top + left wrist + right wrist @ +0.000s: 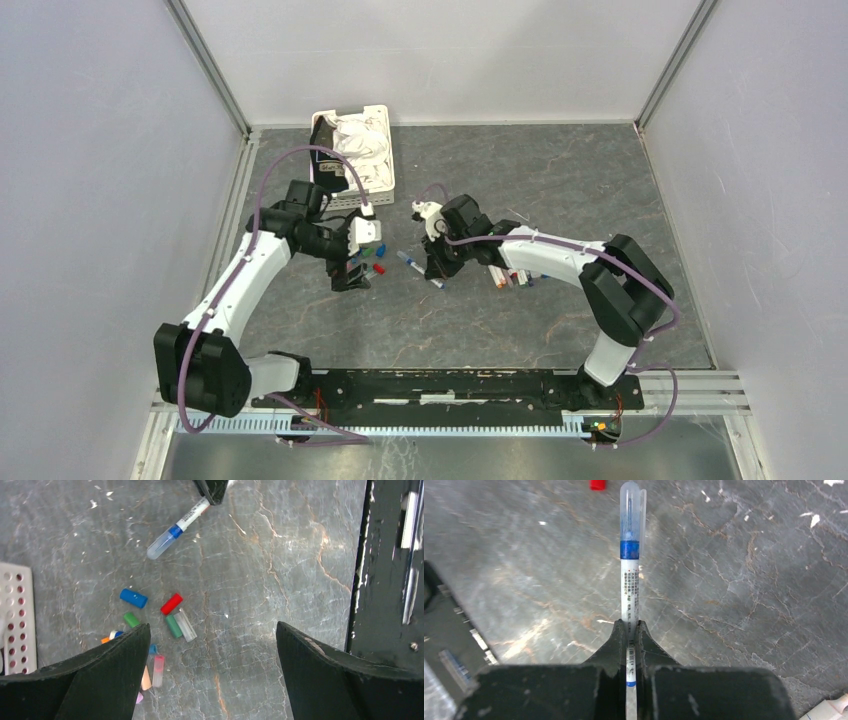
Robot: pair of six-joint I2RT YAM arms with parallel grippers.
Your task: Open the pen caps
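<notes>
1. Right pincer (629, 630) is clamped narrow on a pen (629, 590), gripping the white barrel near its tail. The rest of the barrel runs straight out ahead of the fingertips.
2. At the far end of that pen, well ahead of the right pincer, sits its clear cap (630, 515) with a blue band. It is still on, so this pen is not yet opened. Whether the pen rests on the table (749, 605) or is lifted just off it, I cannot tell.
3. Left pincer (212, 627) stands wide and holds nothing. The capped end lies ahead of it, apart from both fingers.
4. Under the left pincer, toward its left finger, lie loose caps (171, 603): red, blue, two green, one clear, and paler ones partly hidden by that finger. I take these as the work done, with several pens already opened.
5. Behind the right pincer, beside its forearm, lies a bunch of pens (510, 278), too small to tell whether they are capped or not.
6. What is left, as I judge it: the left pincer must close on the clear cap and pull it off along the barrel, and then any pen in the bunch that still has a cap needs the same.
</notes>
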